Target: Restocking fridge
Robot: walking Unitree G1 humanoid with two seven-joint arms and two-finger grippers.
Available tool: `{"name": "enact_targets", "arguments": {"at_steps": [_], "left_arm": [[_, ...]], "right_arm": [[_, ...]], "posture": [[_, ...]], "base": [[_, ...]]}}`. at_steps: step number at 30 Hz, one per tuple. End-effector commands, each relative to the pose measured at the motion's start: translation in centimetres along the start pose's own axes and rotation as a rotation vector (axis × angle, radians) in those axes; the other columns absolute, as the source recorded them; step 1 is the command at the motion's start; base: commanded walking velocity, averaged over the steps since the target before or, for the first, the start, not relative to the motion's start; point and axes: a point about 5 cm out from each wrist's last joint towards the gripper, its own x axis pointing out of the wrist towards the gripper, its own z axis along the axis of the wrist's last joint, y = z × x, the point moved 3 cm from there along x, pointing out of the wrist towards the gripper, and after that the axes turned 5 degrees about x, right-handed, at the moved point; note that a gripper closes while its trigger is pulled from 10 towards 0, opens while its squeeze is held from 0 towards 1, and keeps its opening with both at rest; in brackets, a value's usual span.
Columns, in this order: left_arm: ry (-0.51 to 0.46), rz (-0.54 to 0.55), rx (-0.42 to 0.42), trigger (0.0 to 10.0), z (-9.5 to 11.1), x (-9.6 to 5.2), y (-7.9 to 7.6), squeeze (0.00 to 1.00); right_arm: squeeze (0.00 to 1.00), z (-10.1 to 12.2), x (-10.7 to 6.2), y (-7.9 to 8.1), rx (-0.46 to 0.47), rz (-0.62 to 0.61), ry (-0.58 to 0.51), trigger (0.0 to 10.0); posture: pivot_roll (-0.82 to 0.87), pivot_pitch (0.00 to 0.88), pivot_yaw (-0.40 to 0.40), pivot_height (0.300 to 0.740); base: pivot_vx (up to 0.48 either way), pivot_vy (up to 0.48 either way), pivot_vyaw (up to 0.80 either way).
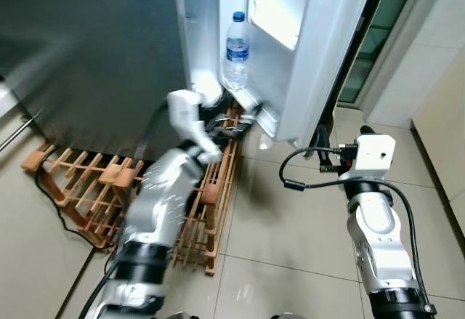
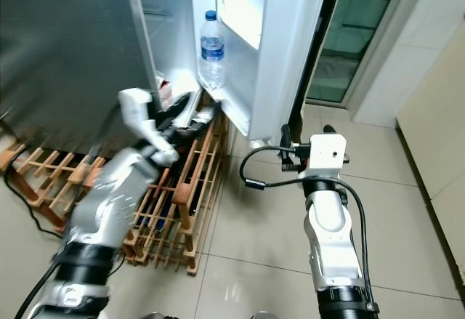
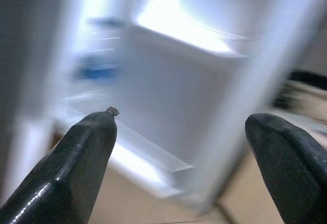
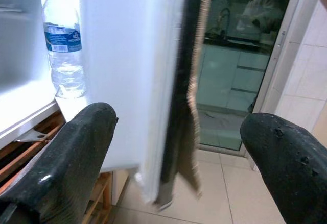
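Our left gripper (image 1: 231,128) is raised low at the foot of the open fridge (image 1: 218,14), its two black fingers (image 3: 71,168) spread wide with nothing between them, just over the wooden rack (image 1: 211,210) standing on the tiled floor (image 1: 290,232). Our right gripper (image 4: 173,163) also stands open and empty, its fingers set to either side of the outer edge of the white fridge door (image 2: 280,50). A clear water bottle (image 1: 237,50) with a blue cap stands upright on the lowest door shelf (image 1: 265,119), and beyond the door we see a dark glass doorway (image 2: 352,35).
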Motion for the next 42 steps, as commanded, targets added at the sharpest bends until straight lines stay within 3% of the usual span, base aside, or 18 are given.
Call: {"name": "enact_targets", "arguments": {"at_steps": [1, 5, 6, 8, 10, 15, 29, 35, 42], "left_arm": [[-0.013, 0.167, 0.068, 10.0, 0.5, -1.5, 2.8, 0.00], [0.014, 0.382, 0.154, 10.0, 0.5, -4.6, 6.5, 0.00], [0.014, 0.382, 0.154, 10.0, 0.5, -4.6, 6.5, 0.00], [0.033, 0.472, 0.228, 10.0, 1.0, -5.7, 8.2, 0.00], [0.037, 0.488, 0.245, 10.0, 1.2, -5.8, 8.4, 0.00], [-0.021, 0.475, 0.279, 10.0, 2.3, -5.1, 7.7, 0.00], [-0.043, 0.450, 0.227, 10.0, 1.7, -5.5, 6.5, 0.00], [-0.056, 0.389, 0.241, 10.0, 1.7, -3.8, 4.8, 0.00], [-0.057, 0.435, 0.251, 10.0, 1.9, -3.4, 5.4, 0.00]], "right_arm": [[0.00, 0.4, 0.4, 0.0, 0.014, 0.002, -0.016, 10.0], [0.00, 0.1, 1.3, 0.7, 0.023, 0.021, -0.012, 10.0], [0.00, 0.1, 1.3, 0.7, 0.023, 0.021, -0.012, 10.0], [0.00, 0.5, 2.3, 1.6, 0.050, 0.040, -0.021, 10.0], [0.00, 0.6, 2.8, 2.1, 0.053, 0.057, -0.021, 10.0], [0.00, 1.1, 3.6, 3.4, 0.055, 0.108, -0.034, 10.0], [0.00, 0.7, 4.3, 3.5, 0.090, 0.145, -0.005, 10.0], [0.00, 0.9, 4.7, 3.9, 0.097, 0.164, -0.006, 10.0], [0.00, 0.8, 5.1, 3.5, 0.134, 0.144, 0.011, 10.0]], "posture": [[-0.07, 0.000, 0.015, 0.740], [-0.03, 0.000, 0.017, 0.740], [-0.03, 0.000, 0.017, 0.740], [-0.01, 0.000, 0.016, 0.740], [0.00, 0.000, 0.015, 0.740], [0.02, 0.000, 0.006, 0.740], [0.01, 0.000, -0.034, 0.740], [0.01, 0.000, -0.039, 0.740], [-0.01, 0.000, -0.047, 0.740]], "base": [[0.000, 0.000, 0.00], [0.000, 0.000, 0.00], [0.000, 0.000, 0.00], [0.000, 0.000, 0.00], [0.000, 0.000, 0.38], [0.000, 0.000, 0.74], [-0.167, 0.325, 0.67], [-0.058, 0.056, 0.66], [0.000, -0.274, 0.64]]}}
